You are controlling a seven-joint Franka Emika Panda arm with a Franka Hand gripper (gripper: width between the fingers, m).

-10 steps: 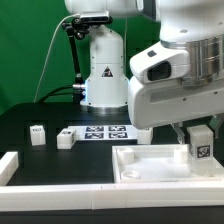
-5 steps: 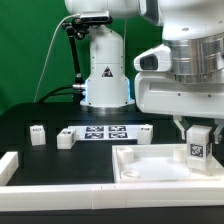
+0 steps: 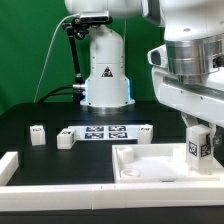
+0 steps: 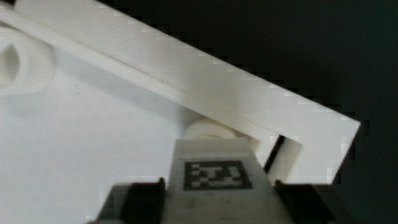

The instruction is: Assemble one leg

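**Leg held upright at panel corner**

Exterior view: The gripper was clamped on the upper part of the leg, its jaws parted only by the leg's width. The leg stood upright, long axis vertical, with a tagged face turned to the camera. It was at the corner of the panel toward the exterior view's right, its lower end inside the raised rim. Contact with the panel floor could not be determined. On the black table, one loose post stood toward the exterior view's left. A second post and a third post sat at either end of the marker board. A white rail lay along the front.

Wrist view: The leg sat between the fingers, tag toward the lens. Beyond it, a round socket lay in the panel, just inside the rim, partly hidden by the leg.
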